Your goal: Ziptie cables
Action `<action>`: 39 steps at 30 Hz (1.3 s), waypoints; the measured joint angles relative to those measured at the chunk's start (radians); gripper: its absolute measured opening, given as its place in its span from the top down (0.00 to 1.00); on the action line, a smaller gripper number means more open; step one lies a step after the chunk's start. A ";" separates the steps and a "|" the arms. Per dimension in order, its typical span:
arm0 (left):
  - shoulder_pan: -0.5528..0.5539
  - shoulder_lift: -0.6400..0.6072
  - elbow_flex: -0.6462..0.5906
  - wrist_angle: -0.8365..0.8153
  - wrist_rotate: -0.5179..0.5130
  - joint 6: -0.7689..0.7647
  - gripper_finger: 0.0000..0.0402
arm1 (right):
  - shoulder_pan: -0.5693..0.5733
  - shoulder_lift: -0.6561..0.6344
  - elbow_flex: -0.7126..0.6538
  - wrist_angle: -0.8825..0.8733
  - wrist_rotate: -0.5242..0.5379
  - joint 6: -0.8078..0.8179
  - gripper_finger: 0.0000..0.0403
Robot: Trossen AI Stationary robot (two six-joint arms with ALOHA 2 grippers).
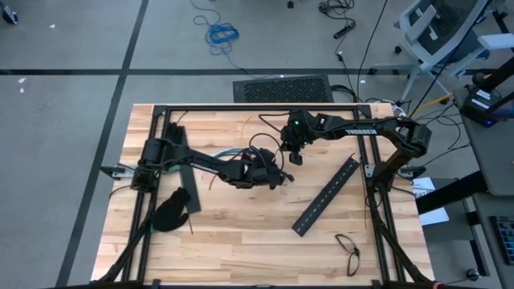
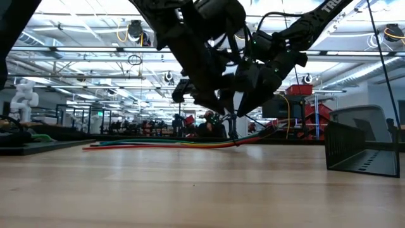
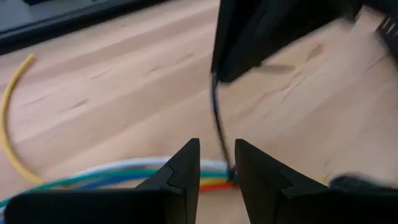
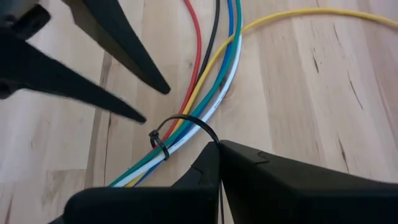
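The cables [image 4: 211, 87], a bundle of red, blue, green, white and yellow wires, lie flat on the wooden table [image 1: 241, 233]. They also show in the low view [image 2: 164, 144]. A thin black ziptie [image 4: 186, 119] loops around the bundle, its head [image 4: 158, 147] beside the wires. My right gripper [image 4: 217, 149] is shut on the ziptie's tail just above the bundle. My left gripper [image 4: 155, 104] hovers slanted over the loop. It is open by a narrow gap [image 3: 217, 168] and touches nothing. My right gripper pinches the ziptie's free tail [image 4: 213, 140] between its two shut fingertips, coming slanting down from above. From the fingers the strip [image 3: 217, 124] runs almost straight down to the bundle. The loop stands around the wires, which stay on the table.
A long black slotted bar [image 1: 325, 197] lies slanted to the right of the grippers and another [image 1: 183, 177] lies by the left arm. A black glove [image 1: 171, 210] lies near the left front. One loose yellow wire [image 3: 9, 124] curves away from the bundle. A dark loop [image 1: 348, 250] lies at the near right.
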 joint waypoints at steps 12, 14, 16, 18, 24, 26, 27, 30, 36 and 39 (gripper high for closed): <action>0.000 0.032 0.001 0.078 -0.010 -0.050 0.76 | 0.000 0.000 0.000 0.005 0.000 0.004 1.00; 0.000 0.032 0.001 0.080 -0.012 -0.050 0.76 | 0.000 0.000 0.000 0.004 0.000 0.004 1.00; 0.001 0.032 0.001 0.078 -0.012 -0.051 0.76 | 0.000 0.000 0.000 0.006 0.000 0.005 1.00; 0.001 0.036 0.001 0.079 -0.014 -0.051 0.76 | 0.000 0.000 0.000 0.006 0.000 0.010 1.00; 0.004 0.056 0.001 0.095 -0.022 -0.059 0.76 | 0.000 0.000 0.000 0.015 0.000 0.012 1.00; 0.006 0.068 0.001 0.096 -0.022 -0.063 0.76 | 0.000 0.000 0.000 0.016 0.000 0.012 1.00; 0.008 0.076 0.001 0.104 -0.022 -0.068 0.76 | 0.000 0.000 0.000 0.020 0.000 0.012 1.00; 0.014 0.080 0.000 0.105 -0.023 -0.079 0.76 | 0.000 0.000 0.000 0.023 0.000 0.017 1.00; 0.015 0.079 0.000 0.100 -0.048 -0.080 0.76 | 0.000 0.000 0.000 0.033 -0.001 0.024 1.00; 0.015 0.079 0.000 0.100 -0.048 -0.080 0.76 | 0.000 0.000 0.000 0.036 -0.001 0.023 1.00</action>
